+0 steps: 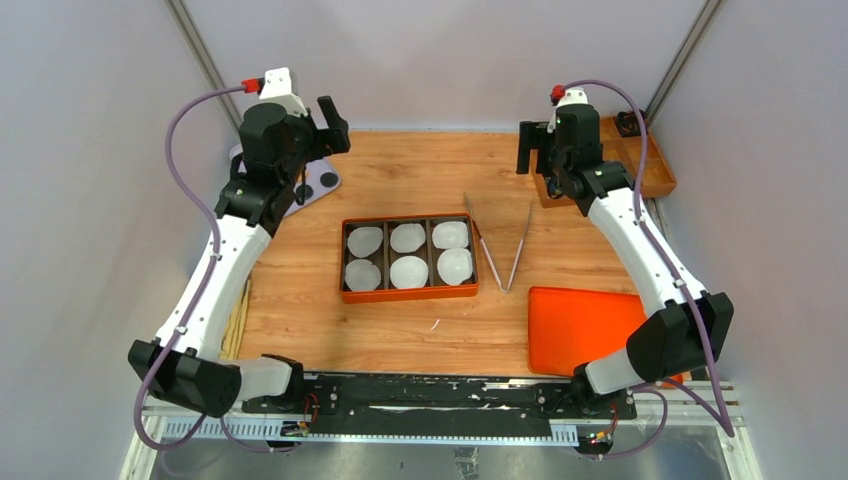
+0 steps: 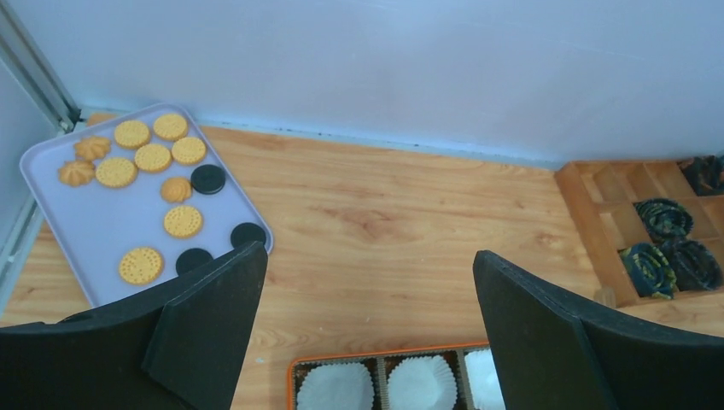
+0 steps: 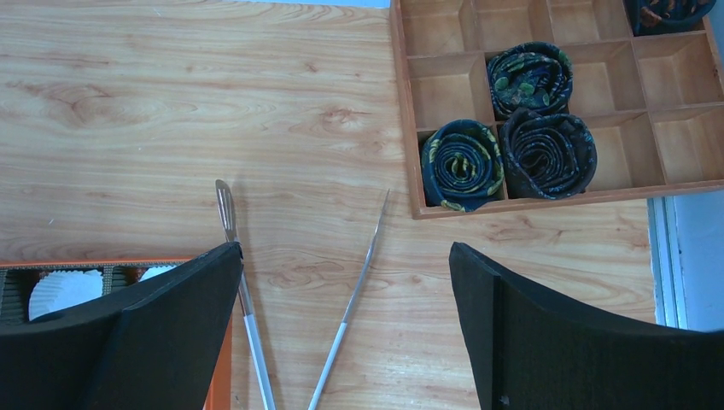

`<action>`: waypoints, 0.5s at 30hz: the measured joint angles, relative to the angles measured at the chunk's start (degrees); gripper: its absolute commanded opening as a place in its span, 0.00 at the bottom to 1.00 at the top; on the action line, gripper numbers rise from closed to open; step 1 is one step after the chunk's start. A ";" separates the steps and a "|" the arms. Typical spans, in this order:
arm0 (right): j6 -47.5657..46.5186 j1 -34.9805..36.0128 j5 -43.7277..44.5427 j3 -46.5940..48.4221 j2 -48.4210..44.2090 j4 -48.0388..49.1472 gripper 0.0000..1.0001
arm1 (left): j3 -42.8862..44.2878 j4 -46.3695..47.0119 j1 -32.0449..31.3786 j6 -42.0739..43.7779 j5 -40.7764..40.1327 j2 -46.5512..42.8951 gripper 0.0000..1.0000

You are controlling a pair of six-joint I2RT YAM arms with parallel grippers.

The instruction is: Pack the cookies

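The cookies (image 2: 154,158) were found on the lavender tray (image 2: 94,231) at the desk's (image 2: 384,213) far-left corner; none was packed in the orange box (image 1: 409,295). The left hand (image 2: 367,256) and right hand (image 3: 346,248) were spread, empty.

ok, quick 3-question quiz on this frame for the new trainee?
1. True or false: some of the cookies already lie in the orange box.
2. The tongs lie: A) left of the box, B) right of the box, C) inside the box.
3. Which gripper is nearer the cookies?

Key:
1. False. All six cells hold only white liners.
2. B.
3. The left gripper.
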 measured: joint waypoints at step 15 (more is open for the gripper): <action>-1.01 0.28 1.20 -2.97 -1.29 2.25 0.98 | -4.74 1.60 -0.04 0.22 0.09 1.38 1.00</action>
